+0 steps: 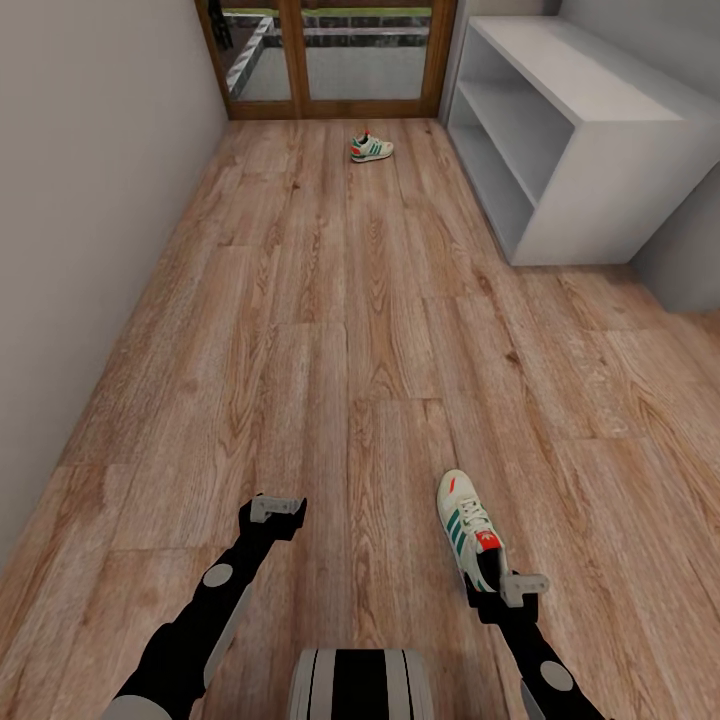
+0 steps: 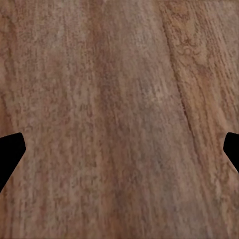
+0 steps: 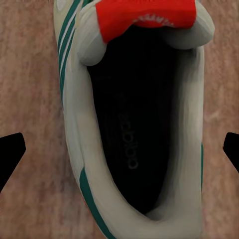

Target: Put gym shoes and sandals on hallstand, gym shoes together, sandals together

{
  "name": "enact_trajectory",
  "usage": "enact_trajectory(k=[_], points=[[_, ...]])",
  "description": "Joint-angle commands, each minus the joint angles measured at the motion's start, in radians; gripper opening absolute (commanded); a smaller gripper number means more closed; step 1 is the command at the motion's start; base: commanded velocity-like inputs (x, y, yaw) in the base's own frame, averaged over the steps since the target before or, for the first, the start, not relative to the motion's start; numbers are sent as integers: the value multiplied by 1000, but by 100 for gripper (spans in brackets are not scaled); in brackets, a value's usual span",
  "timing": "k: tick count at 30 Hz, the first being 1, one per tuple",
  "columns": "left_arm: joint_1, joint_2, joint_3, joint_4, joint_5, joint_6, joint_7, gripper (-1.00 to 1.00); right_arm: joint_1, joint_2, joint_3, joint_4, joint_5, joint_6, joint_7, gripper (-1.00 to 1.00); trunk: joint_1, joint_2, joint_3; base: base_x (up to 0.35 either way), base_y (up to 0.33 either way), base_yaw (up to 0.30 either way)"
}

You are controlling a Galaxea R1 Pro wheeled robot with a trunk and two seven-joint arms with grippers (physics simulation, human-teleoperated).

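Observation:
One cream gym shoe (image 1: 464, 522) with green stripes lies on the corridor floor (image 1: 330, 330) close in front of me, toe pointing away. My right gripper (image 1: 497, 590) hangs open over its heel. In the right wrist view the shoe's dark opening (image 3: 134, 124) and red tongue label lie between the spread fingertips (image 3: 11, 152). The second gym shoe (image 1: 371, 148) sits far down the corridor near the glass door. My left gripper (image 1: 273, 518) is open above bare planks (image 2: 119, 119). The sandals are out of view.
A low white unit (image 1: 610, 150) with two open shelves stands along the right side; I cannot tell whether it is the hallstand. A grey wall (image 1: 90, 200) runs along the left. A wood-framed glass door (image 1: 330, 50) closes the far end.

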Motion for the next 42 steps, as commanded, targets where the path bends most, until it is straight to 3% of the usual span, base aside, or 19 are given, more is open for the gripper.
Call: enact_trajectory(k=[1,9,15,37,42], points=[[0,0,0,0,5,-2,-3,100,0,0,0,1,1,-4,1,100,0,0,0,0,0,0],[0,1,0,-3,5,-2,-3,100,0,0,1,0,0,-5,2,100,0,0,0,0,0,0],[0,0,0,-4,5,-2,-3,100,0,-1,-1,-2,0,-5,2,100,3,-2,-24,0,0,0],[0,0,0,-4,5,-2,-3,100,0,-2,-2,-3,0,-8,0,100,3,-2,-24,0,0,0],[0,0,0,-3,5,-2,-3,100,0,-2,-2,-3,-1,-8,0,100,5,-3,-43,0,0,0]])
